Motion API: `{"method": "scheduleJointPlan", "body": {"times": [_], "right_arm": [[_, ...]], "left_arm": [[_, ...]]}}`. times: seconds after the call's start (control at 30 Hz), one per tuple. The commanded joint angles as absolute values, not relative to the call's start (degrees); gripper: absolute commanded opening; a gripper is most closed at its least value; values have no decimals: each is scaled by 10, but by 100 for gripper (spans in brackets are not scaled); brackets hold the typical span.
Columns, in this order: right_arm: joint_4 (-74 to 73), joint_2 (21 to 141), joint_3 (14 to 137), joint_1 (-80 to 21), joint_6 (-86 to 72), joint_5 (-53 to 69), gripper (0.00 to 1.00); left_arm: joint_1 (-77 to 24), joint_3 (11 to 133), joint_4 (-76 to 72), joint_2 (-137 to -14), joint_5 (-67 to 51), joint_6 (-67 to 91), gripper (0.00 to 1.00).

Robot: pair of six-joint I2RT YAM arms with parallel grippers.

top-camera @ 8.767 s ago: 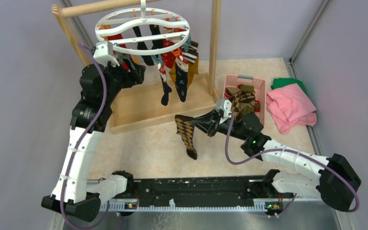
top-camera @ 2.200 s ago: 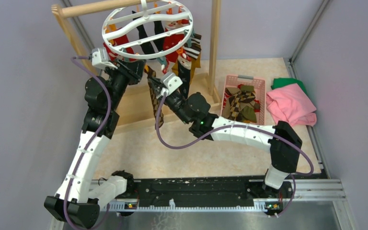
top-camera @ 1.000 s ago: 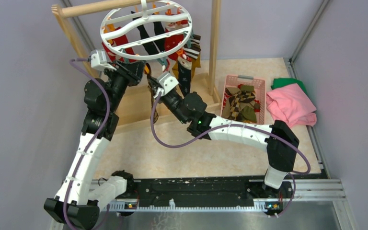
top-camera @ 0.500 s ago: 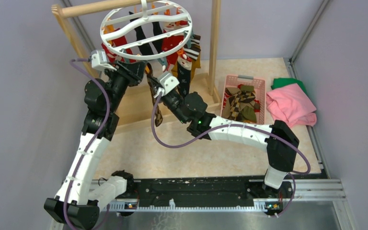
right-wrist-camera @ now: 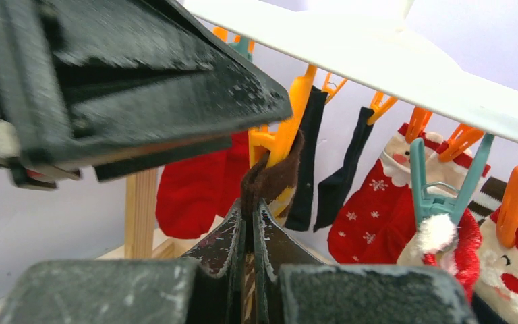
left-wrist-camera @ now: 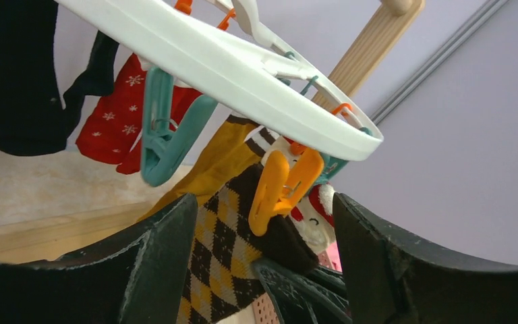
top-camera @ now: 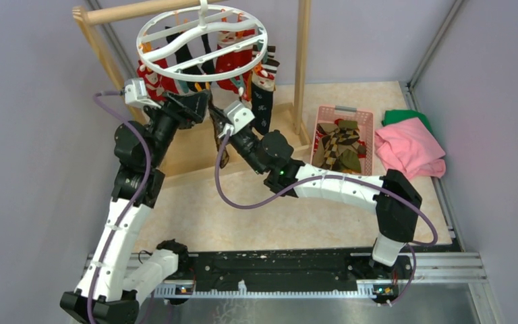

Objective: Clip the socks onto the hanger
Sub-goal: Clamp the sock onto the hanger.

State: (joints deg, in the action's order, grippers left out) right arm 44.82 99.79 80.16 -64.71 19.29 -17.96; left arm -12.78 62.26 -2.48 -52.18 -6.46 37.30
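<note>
1. Hanging under the near-left rim of the hanger, the argyle sock has its brown cuff inside the orange clip. The tips of the clip are closed on the fabric.
2. Change: the left gripper was narrowed around that clip a second ago. Its fingers now stand spread wide, one on each side of the clip, touching neither the clip nor the sock. The hanger ring, steeply tilted half a second ago, now sits more level.
3. Meaning: the clip appears to have snapped shut on the cuff, so this sock is judged clipped. The hold is untested, because the sock is also supported from below.
4. The right gripper is pinched shut on the cuff directly below the clip, with its fingers pointing up toward the hanger.
5. Left arm pose: raised from its base with the elbow high, the wrist reaching to just below the hanger's near-left rim.
6. Right arm pose: stretched leftward across the table, with the forearm rising to the same spot beneath the hanger.
7. Further socks hang from clips farther round the hanger. More lie in the pink basket, well to the right of the hanger and below it.
</note>
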Motion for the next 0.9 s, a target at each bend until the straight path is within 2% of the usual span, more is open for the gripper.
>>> {"method": "scheduleJointPlan", "body": {"times": [0.0, 0.23, 0.37, 0.5, 0.7, 0.87], "right_arm": [[484, 961, 782, -644, 185, -180, 5], [490, 916, 734, -635, 176, -172, 32], [475, 870, 684, -625, 170, -135, 49], [458, 814, 619, -604, 148, -84, 64], [422, 751, 544, -580, 130, -83, 76], [380, 709, 481, -557, 99, -71, 83]], "left_arm": [[-126, 606, -37, -472, -79, 354, 82], [-126, 523, -73, -357, -147, 334, 98], [-126, 487, -98, -309, -144, 358, 99], [-126, 505, -113, -322, -143, 385, 99], [-127, 567, -152, -383, -198, 439, 99], [-127, 556, -216, -391, -225, 479, 99]]}}
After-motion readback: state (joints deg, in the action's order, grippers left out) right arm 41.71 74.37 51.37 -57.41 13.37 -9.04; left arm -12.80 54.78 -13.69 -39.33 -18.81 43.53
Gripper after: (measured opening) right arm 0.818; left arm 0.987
